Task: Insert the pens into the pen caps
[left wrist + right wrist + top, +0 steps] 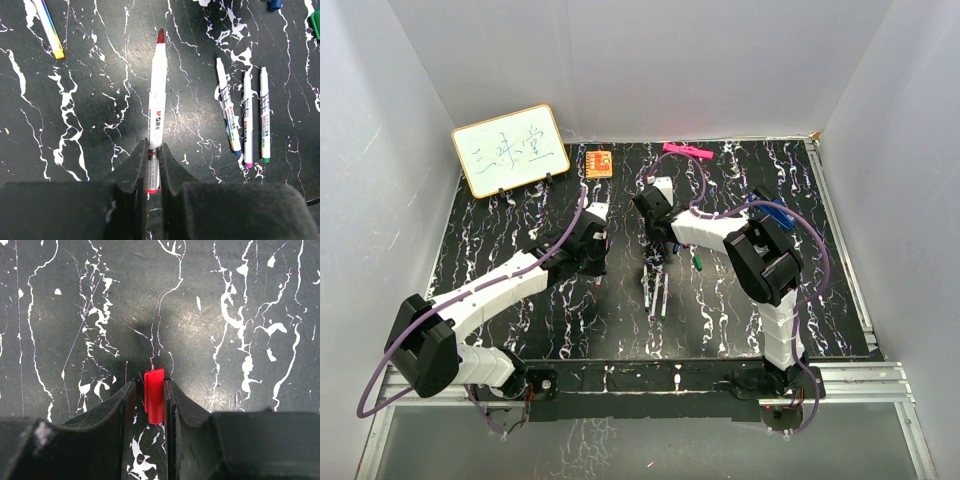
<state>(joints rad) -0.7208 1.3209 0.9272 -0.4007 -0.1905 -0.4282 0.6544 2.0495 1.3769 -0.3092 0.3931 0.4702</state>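
Left arm [510,275] stretched forward, left jaws clench a red-tipped white pen [157,100]. Right jaws gape slightly around a red plastic cap [154,395].

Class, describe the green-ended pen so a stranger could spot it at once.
On the black marbled table, right of the red-tipped pen held in the jaws, three white pens lie side by side. The green-ended pen is rightmost; its neighbours end in purple and blue.
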